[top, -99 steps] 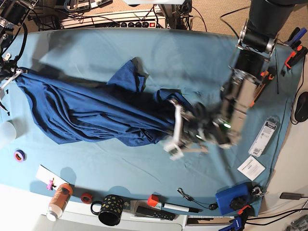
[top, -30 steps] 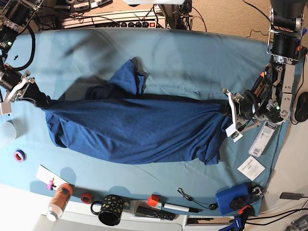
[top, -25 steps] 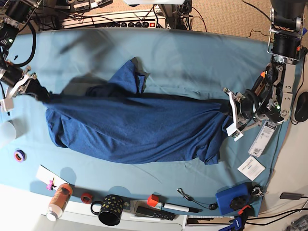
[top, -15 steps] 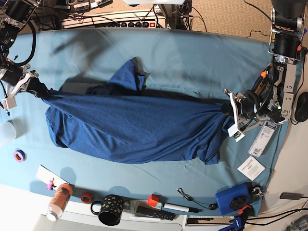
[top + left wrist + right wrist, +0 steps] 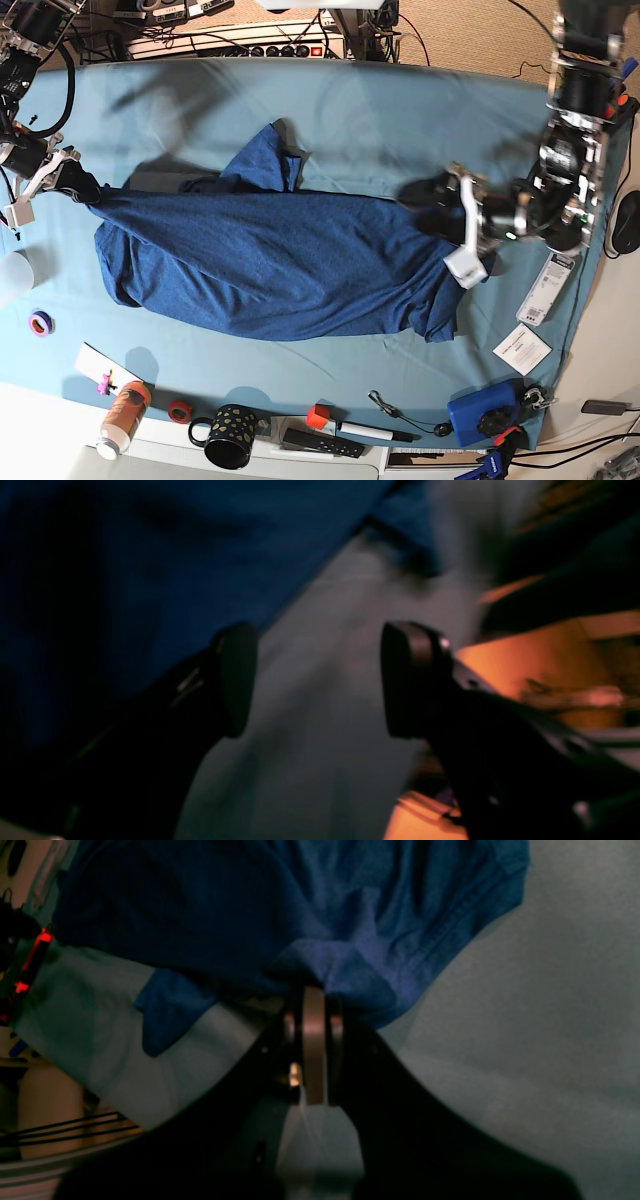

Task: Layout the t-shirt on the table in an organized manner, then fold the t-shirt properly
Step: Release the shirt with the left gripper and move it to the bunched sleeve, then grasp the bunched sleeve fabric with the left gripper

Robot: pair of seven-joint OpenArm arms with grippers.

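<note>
T-shirt [image 5: 270, 265]: we see soft, matt knit cloth in heathered navy, with a stitched hem visible in the right wrist view.
Table [image 5: 400, 110]: we see a smooth, matt light teal cloth cover with faint creases.
Left gripper [image 5: 315, 680]: we see dark, matt finger pads, seemingly rubber or plastic.
Right gripper [image 5: 314, 1005]: we see dull metallic plates between black, matt fingers.
Mug [image 5: 228, 436]: we see a glossy black surface with pale dots.
Paper card [image 5: 522, 349]: we see flat, matt white paper.
</note>
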